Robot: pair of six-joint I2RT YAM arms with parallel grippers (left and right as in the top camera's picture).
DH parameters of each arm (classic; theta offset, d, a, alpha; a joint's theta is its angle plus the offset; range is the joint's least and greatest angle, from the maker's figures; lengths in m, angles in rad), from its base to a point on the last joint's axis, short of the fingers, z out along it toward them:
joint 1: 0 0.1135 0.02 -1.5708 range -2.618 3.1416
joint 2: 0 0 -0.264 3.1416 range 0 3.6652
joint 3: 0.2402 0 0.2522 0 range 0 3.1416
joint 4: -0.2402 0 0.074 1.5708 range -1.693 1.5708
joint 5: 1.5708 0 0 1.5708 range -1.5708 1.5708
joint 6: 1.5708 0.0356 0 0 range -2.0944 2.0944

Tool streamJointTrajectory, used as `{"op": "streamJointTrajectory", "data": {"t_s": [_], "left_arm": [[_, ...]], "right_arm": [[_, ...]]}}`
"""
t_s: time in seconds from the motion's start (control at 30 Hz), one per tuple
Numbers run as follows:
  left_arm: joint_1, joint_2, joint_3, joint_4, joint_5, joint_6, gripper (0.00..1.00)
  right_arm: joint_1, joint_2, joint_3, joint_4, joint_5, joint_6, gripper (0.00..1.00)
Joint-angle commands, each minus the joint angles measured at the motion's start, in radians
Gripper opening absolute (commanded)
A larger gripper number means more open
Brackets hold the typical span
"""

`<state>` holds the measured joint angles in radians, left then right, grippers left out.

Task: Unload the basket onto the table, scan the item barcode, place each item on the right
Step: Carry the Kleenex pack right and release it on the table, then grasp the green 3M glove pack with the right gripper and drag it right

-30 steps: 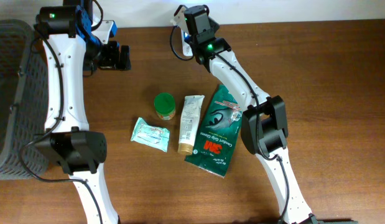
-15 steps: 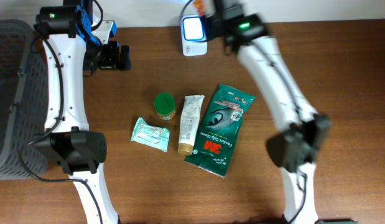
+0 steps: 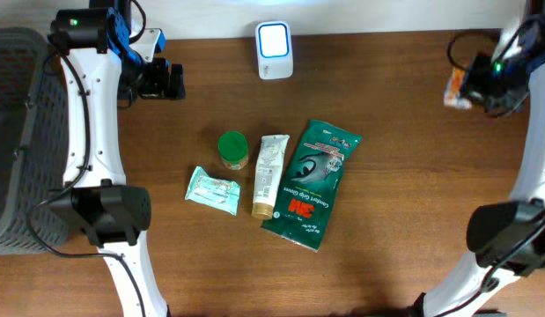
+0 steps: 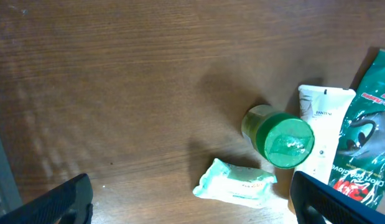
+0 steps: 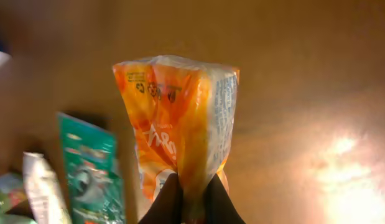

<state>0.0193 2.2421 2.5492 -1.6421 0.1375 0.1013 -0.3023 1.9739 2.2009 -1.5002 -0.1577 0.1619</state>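
My right gripper (image 3: 468,87) is at the far right of the table, shut on an orange and white snack packet (image 3: 455,89). In the right wrist view the packet (image 5: 180,118) stands up from the closed fingertips, the gripper (image 5: 191,200) pinching its lower edge. The white barcode scanner (image 3: 275,48) with its lit face stands at the back centre, well apart from the packet. Over the back left my left gripper (image 3: 171,81) hangs wide open and empty; in its own view the wipes pack and the green-lidded jar show on the table below, between its fingers.
On the middle of the table lie a green-lidded jar (image 3: 233,150), a white tube (image 3: 269,174), a green 3M packet (image 3: 312,183) and a small wipes pack (image 3: 212,190). A grey basket (image 3: 17,132) stands at the left edge.
My right arm has swung from the scanner at the back centre to the far right, carrying the orange packet. The scanner is now uncovered. The left arm has not moved.
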Motion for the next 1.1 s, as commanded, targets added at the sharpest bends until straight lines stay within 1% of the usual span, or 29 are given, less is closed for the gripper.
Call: {"op": "streamJointTrajectory", "data": {"t_s": [0.0, 0.1, 0.17, 0.3, 0.33, 0.37, 0.4, 0.43, 0.5, 0.57, 0.6, 0.67, 0.73, 0.77, 0.87, 1.0, 1.07], "left_arm": [[0.002, -0.015, 0.008, -0.001, -0.004, 0.002, 0.99], [0.002, -0.015, 0.008, -0.001, -0.004, 0.002, 0.99], [0.002, -0.015, 0.008, -0.001, -0.004, 0.002, 0.99], [0.002, -0.015, 0.008, -0.001, -0.004, 0.002, 0.99], [0.002, -0.015, 0.008, -0.001, -0.004, 0.002, 0.99], [0.002, -0.015, 0.008, -0.001, -0.004, 0.002, 0.99], [0.002, -0.015, 0.008, -0.001, -0.004, 0.002, 0.99], [0.002, -0.015, 0.008, -0.001, -0.004, 0.002, 0.99], [0.002, -0.015, 0.008, -0.001, -0.004, 0.002, 0.99], [0.002, -0.015, 0.008, -0.001, -0.004, 0.002, 0.99], [0.002, -0.015, 0.008, -0.001, -0.004, 0.002, 0.99], [0.002, -0.015, 0.008, -0.001, -0.004, 0.002, 0.99], [0.002, -0.015, 0.008, -0.001, -0.004, 0.002, 0.99], [0.002, -0.015, 0.008, -0.001, -0.004, 0.002, 0.99], [0.002, -0.015, 0.008, -0.001, -0.004, 0.002, 0.99], [0.002, -0.015, 0.008, -0.001, -0.004, 0.002, 0.99], [0.002, -0.015, 0.008, -0.001, -0.004, 0.002, 0.99]], "right_arm": [[-0.067, 0.018, -0.296, 0.116, -0.012, 0.012, 0.05], [-0.122, 0.018, -0.505, 0.242, -0.012, 0.012, 0.04], [-0.158, 0.018, -0.59, 0.301, -0.012, 0.012, 0.04], [-0.209, 0.018, -0.702, 0.386, -0.012, 0.012, 0.05], [-0.21, 0.018, -0.714, 0.391, -0.011, 0.011, 0.17], [-0.21, 0.018, -0.721, 0.387, -0.011, 0.011, 0.43], [-0.209, 0.018, -0.721, 0.38, -0.012, 0.011, 0.5], [-0.21, 0.018, -0.707, 0.363, -0.016, 0.006, 0.54], [-0.209, 0.014, -0.655, 0.309, -0.04, -0.03, 0.55], [-0.208, -0.019, -0.575, 0.242, -0.194, -0.149, 0.56], [-0.203, -0.045, -0.549, 0.221, -0.264, -0.184, 0.56], [-0.185, -0.104, -0.537, 0.206, -0.436, -0.266, 0.57], [-0.148, -0.143, -0.537, 0.176, -0.568, -0.337, 0.58], [-0.104, -0.146, -0.54, 0.156, -0.567, -0.341, 0.59], [0.006, -0.135, -0.598, 0.183, -0.565, -0.337, 0.6], [0.117, -0.133, -0.72, 0.282, -0.564, -0.268, 0.61], [0.167, -0.133, -0.827, 0.352, -0.54, -0.202, 0.6]]}}
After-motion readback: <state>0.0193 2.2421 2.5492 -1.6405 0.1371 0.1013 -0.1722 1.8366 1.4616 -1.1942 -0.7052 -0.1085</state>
